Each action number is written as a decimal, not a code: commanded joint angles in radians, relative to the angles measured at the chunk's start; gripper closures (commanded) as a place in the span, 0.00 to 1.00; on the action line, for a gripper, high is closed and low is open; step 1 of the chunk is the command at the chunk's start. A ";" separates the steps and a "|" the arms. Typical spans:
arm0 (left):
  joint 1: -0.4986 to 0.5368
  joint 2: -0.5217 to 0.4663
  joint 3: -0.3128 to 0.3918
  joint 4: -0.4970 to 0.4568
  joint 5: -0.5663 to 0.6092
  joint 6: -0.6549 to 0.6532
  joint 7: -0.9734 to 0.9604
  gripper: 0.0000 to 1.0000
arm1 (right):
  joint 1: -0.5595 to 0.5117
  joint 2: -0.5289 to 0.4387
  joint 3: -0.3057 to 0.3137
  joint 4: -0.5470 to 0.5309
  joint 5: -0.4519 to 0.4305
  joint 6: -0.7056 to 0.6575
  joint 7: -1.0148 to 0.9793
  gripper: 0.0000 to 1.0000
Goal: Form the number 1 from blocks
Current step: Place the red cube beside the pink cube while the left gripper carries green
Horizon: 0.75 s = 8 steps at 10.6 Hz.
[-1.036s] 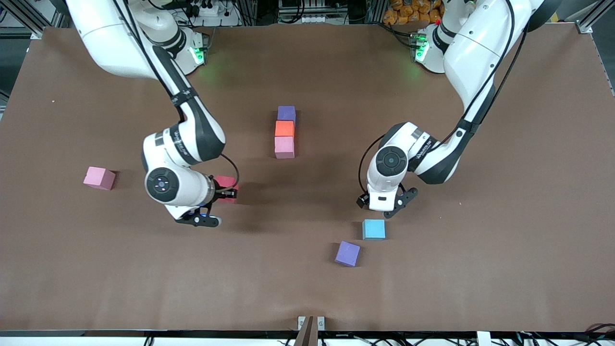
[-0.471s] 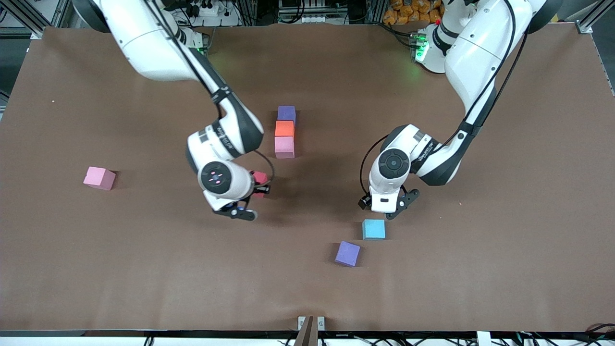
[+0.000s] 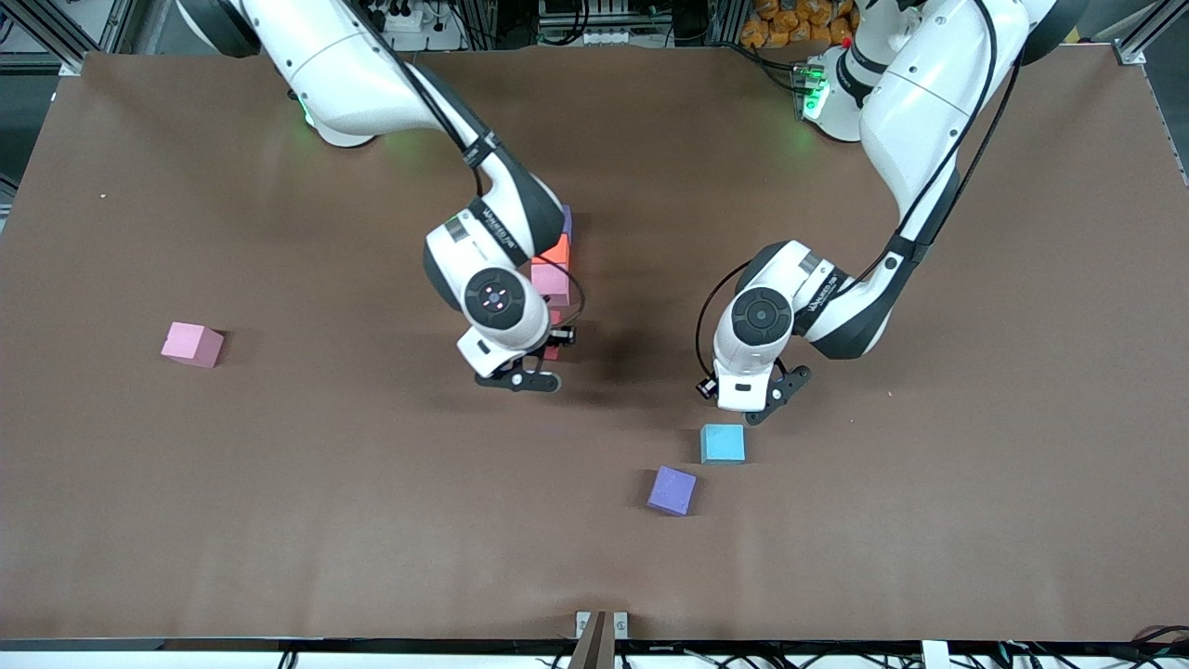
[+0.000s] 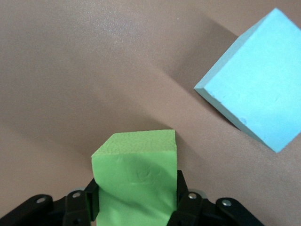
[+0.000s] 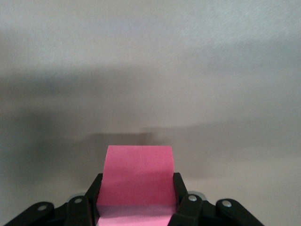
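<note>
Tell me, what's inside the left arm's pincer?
A green block, pinched between the left pincer's fingers. The fingers cover its lower sides, and from the front camera the arm's wrist hides the block completely.

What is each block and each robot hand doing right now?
left gripper: shut on the green block.
green block: held, squeezed between the fingers, beside the light blue block.
light blue block: loose on the table.
right gripper: shut on the red block.
red block: held, just on the front-camera side of the column.
column of purple, orange, pink blocks: lined up, touching.
lone purple block: loose, turned askew.
lone pink block: loose, toward the right arm's end.
</note>
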 commanded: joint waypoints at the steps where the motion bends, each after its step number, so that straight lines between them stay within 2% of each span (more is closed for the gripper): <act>1: 0.009 -0.001 -0.005 -0.007 0.030 0.011 0.014 1.00 | 0.018 0.010 -0.007 -0.010 -0.010 0.009 0.000 1.00; 3: 0.009 -0.001 -0.005 -0.010 0.030 0.010 0.020 1.00 | 0.020 0.011 -0.005 -0.033 -0.036 0.016 -0.032 1.00; 8: 0.010 -0.010 -0.005 -0.013 0.030 0.006 0.054 1.00 | 0.019 0.017 -0.004 -0.052 -0.033 0.016 -0.112 1.00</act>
